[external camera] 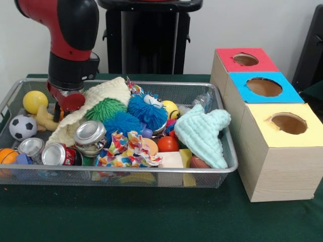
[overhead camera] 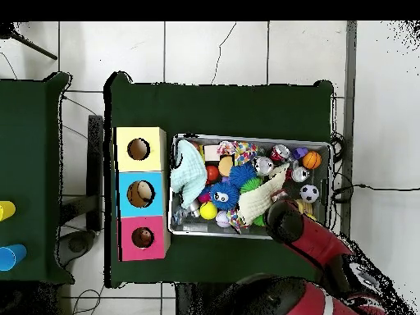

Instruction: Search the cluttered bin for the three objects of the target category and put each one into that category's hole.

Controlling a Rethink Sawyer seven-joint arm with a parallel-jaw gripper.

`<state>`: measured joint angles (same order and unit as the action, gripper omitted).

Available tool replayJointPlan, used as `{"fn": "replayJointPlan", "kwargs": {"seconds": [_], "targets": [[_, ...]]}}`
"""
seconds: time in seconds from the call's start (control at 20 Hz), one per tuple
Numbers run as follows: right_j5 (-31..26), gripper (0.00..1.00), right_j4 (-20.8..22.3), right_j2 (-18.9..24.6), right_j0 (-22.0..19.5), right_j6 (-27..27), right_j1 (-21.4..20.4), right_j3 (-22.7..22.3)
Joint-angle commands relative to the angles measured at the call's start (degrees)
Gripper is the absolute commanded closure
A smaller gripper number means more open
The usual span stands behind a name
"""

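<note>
Green cloth covers the table (external camera: pixel 151 217), bare in front of the cluttered bin (external camera: pixel 126 177). At the bin's left end, front view, the gripper (external camera: pixel 64 103) hangs low over a yellowish toy (external camera: pixel 44 120) beside a yellow ball (external camera: pixel 35 101); whether its fingers are spread cannot be told. A cream cloth (external camera: pixel 101 96), cans and fuzzy balls crowd the middle. Rightward, three boxes run lengthwise away from the camera, the red-surrounded hole (external camera: pixel 246 59) farthest. No monkey, tiger or duck can be picked out with certainty.

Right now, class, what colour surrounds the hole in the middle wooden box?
Blue; the middle box's surround shows best in the front view.
</note>
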<state>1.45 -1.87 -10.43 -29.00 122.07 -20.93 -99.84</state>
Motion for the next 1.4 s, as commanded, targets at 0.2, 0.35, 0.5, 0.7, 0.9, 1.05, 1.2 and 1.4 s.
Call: {"fn": "replayJointPlan", "kwargs": {"seconds": [0.2,0.35,0.5,0.7,0.9,1.05,1.2,1.4], "targets": [[-0.09,0.0,-5.29,-1.56,2.15,10.11,6.69,1.82],[-0.39,0.0,-6.03,-2.59,2.76,9.81,6.77,1.94],[-1.87,0.0,-6.76,-3.43,3.28,9.01,5.53,2.22],[-3.9,0.0,-7.59,-3.81,4.33,8.87,3.15,1.66],[-3.9,0.0,-8.42,-4.02,4.8,9.24,3.18,0.99],[-3.84,0.0,-8.86,-4.71,5.36,8.91,3.46,1.51],[-5.9,0.0,-9.18,-5.56,5.96,8.45,2.14,1.08],[-6.87,0.0,-9.59,-6.74,6.83,8.51,1.42,0.57]]}}
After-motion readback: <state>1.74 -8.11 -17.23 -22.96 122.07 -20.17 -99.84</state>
